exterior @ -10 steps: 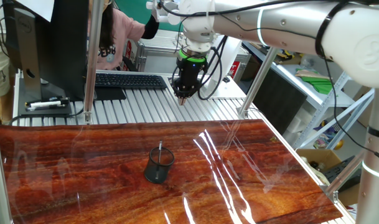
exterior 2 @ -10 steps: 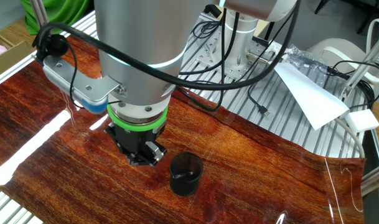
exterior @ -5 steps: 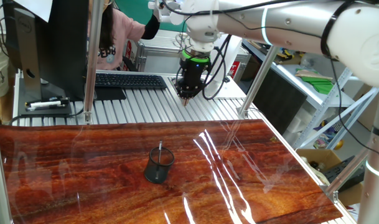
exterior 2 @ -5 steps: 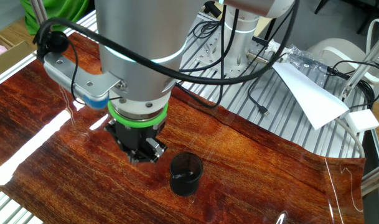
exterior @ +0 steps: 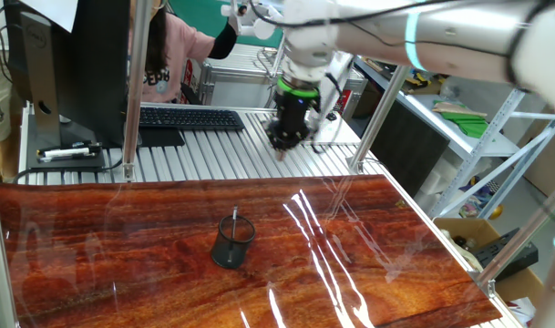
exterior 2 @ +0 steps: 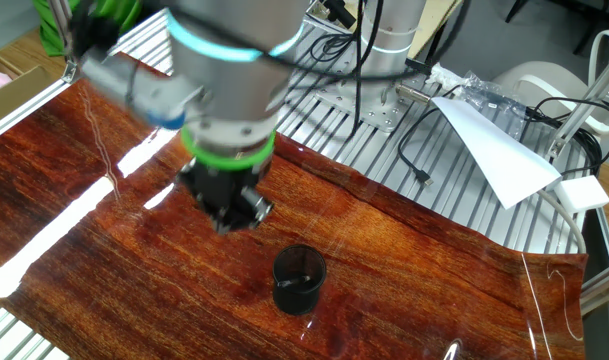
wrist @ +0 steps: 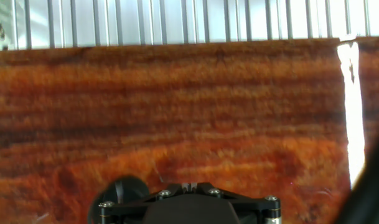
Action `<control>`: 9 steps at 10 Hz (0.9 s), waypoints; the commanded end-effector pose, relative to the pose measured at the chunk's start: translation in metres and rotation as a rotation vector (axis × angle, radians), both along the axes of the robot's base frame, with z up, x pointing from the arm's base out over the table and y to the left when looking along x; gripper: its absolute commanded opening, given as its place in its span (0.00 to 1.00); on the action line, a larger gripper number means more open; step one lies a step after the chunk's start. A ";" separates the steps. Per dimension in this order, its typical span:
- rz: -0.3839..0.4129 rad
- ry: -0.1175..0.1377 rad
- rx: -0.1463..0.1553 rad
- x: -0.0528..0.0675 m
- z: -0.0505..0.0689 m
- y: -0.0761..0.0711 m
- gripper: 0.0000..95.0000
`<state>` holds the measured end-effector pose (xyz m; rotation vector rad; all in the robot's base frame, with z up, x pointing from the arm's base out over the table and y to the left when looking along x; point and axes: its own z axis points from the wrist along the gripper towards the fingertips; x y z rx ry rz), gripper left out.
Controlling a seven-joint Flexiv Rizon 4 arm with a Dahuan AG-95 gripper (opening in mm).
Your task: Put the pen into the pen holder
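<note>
Only one fixed view showed the pen [exterior: 235,221] standing upright inside the pen holder [exterior: 233,242], tip poking over the rim; from the other side the holder looked like just a dark cup. Gripper [exterior: 282,144] hung above and well apart from the holder, fingers clenched, holding nothing. Legible letters on the person's pink shirt.
</note>
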<state>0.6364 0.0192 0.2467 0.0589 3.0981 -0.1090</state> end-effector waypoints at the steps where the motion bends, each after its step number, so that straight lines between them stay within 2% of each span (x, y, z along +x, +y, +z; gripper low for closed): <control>1: 0.000 0.017 -0.004 0.006 -0.001 0.003 0.00; 5: -0.015 0.015 -0.003 0.007 -0.001 0.004 0.00; 9: -0.088 0.016 -0.005 0.007 -0.001 0.004 0.00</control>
